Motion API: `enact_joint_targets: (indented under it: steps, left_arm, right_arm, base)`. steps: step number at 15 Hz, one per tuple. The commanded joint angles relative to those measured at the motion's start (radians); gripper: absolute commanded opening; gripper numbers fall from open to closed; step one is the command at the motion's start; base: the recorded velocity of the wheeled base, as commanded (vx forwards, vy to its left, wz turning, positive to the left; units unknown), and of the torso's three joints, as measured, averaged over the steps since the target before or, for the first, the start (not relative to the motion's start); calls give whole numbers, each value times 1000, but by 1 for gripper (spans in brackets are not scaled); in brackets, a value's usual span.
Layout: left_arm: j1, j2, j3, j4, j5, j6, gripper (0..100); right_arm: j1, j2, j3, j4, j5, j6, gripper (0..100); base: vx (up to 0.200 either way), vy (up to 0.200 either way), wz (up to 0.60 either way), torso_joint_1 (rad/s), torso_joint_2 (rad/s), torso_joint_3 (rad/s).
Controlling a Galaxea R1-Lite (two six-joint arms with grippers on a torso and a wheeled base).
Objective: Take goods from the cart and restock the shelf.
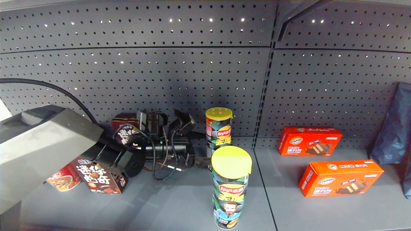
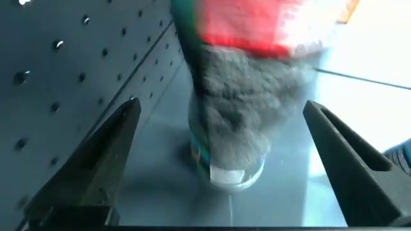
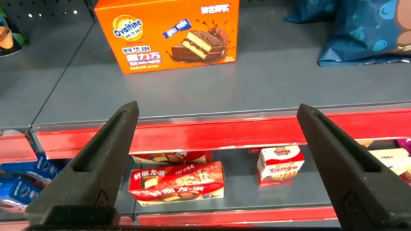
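Probably wrapping up placing the rear chip can [image 1: 219, 128], with left tool [image 2: 221, 106] and right tool [image 3: 217, 108] both spread open; backing straight out next.

Grey shelf [image 1: 179, 205] w/ pegboard back [image 1: 160, 73], seam running front-to-back right of ctr. Ctr of frame: two yellow-lidded chip cans, both upright and apart: rear can [image 1: 219, 128] by the back, front can [image 1: 231, 186] near the lower edge. Right half: two orange boxes lying flat and apart, rear box [image 1: 310, 141] and front box [image 1: 340, 178]. Far right edge: blue bag [image 1: 393, 128] against the back. Lower left: brown box [image 1: 99, 178] w/ red cup [image 1: 64, 178] just beside it; 2nd brown box [image 1: 123, 130] further back, partly hidden. Red strip [image 3: 212, 135] along shelf front; lower shelf [image 3: 237, 199] carries a red box [image 3: 176, 183] and a small white box [image 3: 279, 163].
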Motion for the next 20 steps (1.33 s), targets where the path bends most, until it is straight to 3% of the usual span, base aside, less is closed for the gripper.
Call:
enact_joint_targets:
  steps: [1,3,5,8,9,10,12,14,17,20]
  left_arm:
    - [37,-120,127,-12,47,6,100]
    - [41,-151,159,-23,76,5,100]
    - [35,-229,224,-49,230,-4,100]
    - [0,-292,284,-47,346,-24,100]
    - [-31,-309,303,-47,451,-34,100]
    - [-49,-313,311,-49,501,-43,100]
    - [-123,-333,330,-47,665,-92,100]
    - [-151,-332,330,-47,797,-109,100]
    - [-154,-321,331,-41,895,-106,100]
    - [-152,-301,342,-43,902,-104,100]
  right_arm:
    - [0,2,0,0,0,-1,100]
    - [0,2,0,0,0,-1,100]
    - [0,2,0,0,0,-1,100]
    - [0,2,0,0,0,-1,100]
    - [0,2,0,0,0,-1,100]
    - [0,2,0,0,0,-1,100]
    - [0,2,0,0,0,1,100]
    - [-1,2,0,0,0,1,100]
    - [0,2,0,0,0,1,100]
    - [0,2,0,0,0,2,100]
  base:
    - [0,0,0,0,0,0]
    - [0,0,0,0,0,0]
    - [0,0,0,0,0,0]
    - [0,0,0,0,0,0]
    - [0,0,0,0,0,0]
    - [0,0,0,0,0,0]
    - [0,0,0,0,0,0]
    - [0,0,0,0,0,0]
    - [0,0,0,0,0,0]
    - [0,0,0,0,0,0]
